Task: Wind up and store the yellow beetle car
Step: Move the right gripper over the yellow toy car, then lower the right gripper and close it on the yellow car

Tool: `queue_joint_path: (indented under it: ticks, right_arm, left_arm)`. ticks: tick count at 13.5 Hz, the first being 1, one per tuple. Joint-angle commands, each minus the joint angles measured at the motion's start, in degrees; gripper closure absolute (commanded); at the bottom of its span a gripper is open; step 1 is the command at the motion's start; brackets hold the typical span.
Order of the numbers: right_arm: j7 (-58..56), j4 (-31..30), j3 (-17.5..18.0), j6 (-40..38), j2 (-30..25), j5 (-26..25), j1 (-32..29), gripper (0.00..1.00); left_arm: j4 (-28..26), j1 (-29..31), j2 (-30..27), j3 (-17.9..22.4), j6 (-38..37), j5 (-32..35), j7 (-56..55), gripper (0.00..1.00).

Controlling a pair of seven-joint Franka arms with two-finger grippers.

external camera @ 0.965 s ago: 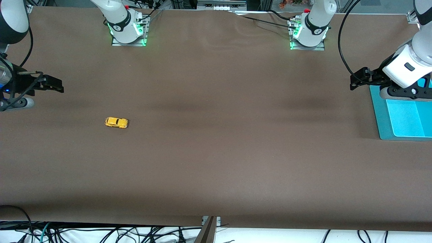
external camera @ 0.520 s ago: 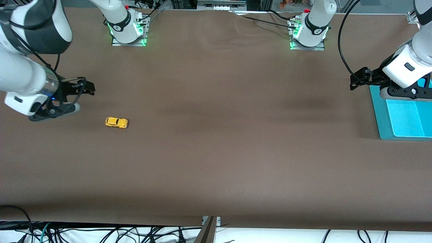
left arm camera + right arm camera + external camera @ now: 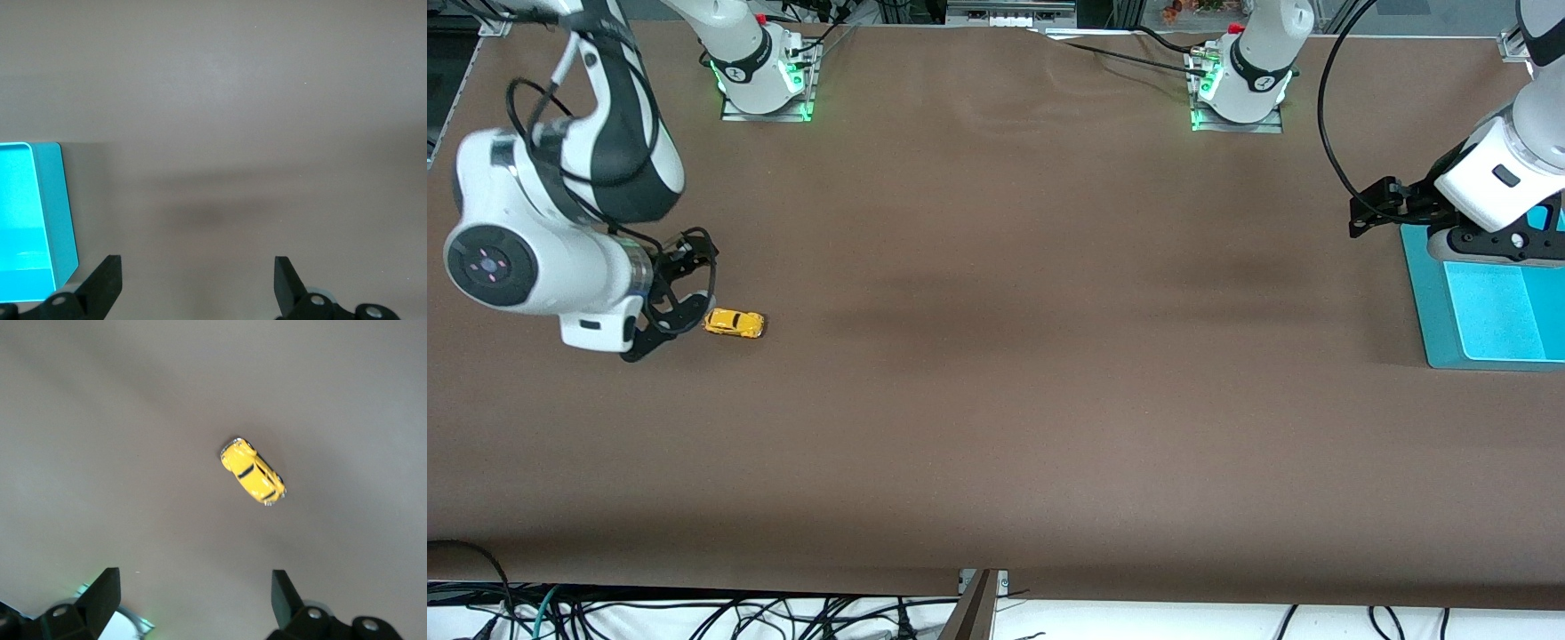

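Note:
The yellow beetle car [image 3: 734, 323] stands on its wheels on the brown table, toward the right arm's end. It also shows in the right wrist view [image 3: 253, 471], free of the fingers. My right gripper [image 3: 683, 289] is open and empty, up over the table just beside the car on the side toward the right arm's end; its own view shows it too [image 3: 192, 587]. My left gripper [image 3: 1369, 213] is open and empty, waiting over the table beside the teal tray [image 3: 1423, 302], and shows in the left wrist view [image 3: 198, 267].
The teal tray, with a lighter inner floor, lies at the left arm's end of the table and shows in the left wrist view [image 3: 59, 200]. The two arm bases [image 3: 765, 80] [image 3: 1238, 89] stand along the table's back edge. Cables hang below the front edge.
My right arm has swung in from the table's end and brought its gripper down close beside the car. The car and the left arm have not moved.

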Motion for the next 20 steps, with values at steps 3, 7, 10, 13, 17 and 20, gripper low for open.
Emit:
queue_joint_path:
  ticks: [3, 7, 10, 13, 17, 20]
  right_arm:
    - [-16.41, -6.23, -0.16, 10.22, 1.43, -0.52, -0.7, 0.0]
    - [-27.93, -14.49, -0.43, 21.9, 0.73, -0.17, -2.11, 0.0]
    - [-34.44, -20.55, -0.43, 30.69, -0.06, -0.08, -3.43, 0.0]
    - [-36.75, -27.41, -0.61, 39.48, -1.73, -0.08, -3.69, 0.0]
    - [-40.61, -34.01, -0.96, 50.3, -2.17, -0.08, -3.69, 0.01]
    - [-42.98, -36.83, -1.22, 55.58, -2.17, -0.08, -3.69, 0.01]
  left_arm:
    - [1.89, -0.36, 0.65, 0.08, -1.5, 1.18, 0.95, 0.0]
    - [1.89, -0.36, 0.65, 0.08, -1.5, 1.18, 0.86, 0.0]
    - [1.89, -0.36, 0.65, 0.08, -1.5, 1.18, 0.86, 0.0]
    - [1.89, -0.36, 0.65, 0.08, -1.5, 1.18, 0.95, 0.0]
    - [1.89, -0.36, 0.65, 0.08, -1.5, 1.18, 0.86, 0.0]
    - [1.88, -0.36, 0.65, 0.08, -1.5, 1.18, 0.86, 0.0]
